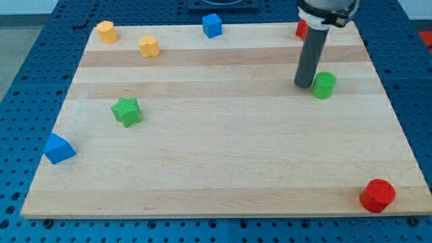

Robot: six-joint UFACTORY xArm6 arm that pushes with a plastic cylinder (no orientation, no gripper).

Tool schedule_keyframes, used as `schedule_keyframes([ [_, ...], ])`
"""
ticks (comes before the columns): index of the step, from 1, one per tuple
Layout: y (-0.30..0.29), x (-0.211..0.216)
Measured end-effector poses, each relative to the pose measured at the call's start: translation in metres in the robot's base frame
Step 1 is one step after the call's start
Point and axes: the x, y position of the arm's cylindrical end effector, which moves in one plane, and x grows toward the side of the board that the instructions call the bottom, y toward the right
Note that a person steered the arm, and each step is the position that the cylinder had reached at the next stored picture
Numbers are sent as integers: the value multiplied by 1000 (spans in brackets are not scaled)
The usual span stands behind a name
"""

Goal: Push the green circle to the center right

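In the camera view, my tip [305, 85], a bare rod grasping nothing, stands just left of the green circle [324, 85], about touching it. Bare board [223, 169] lies right of it up to the right edge. The circle is a short, upright, bright green cylinder.

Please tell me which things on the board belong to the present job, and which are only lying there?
For the job:
green circle, toward the view's right
my tip, just to the view's left of it

Only lying about:
green star
blue cube
blue block
two orange blocks
red block
red block, partly hidden behind the rod
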Motion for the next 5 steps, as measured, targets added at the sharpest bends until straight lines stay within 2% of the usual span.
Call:
schedule_keyframes([
  [5, 43, 0],
])
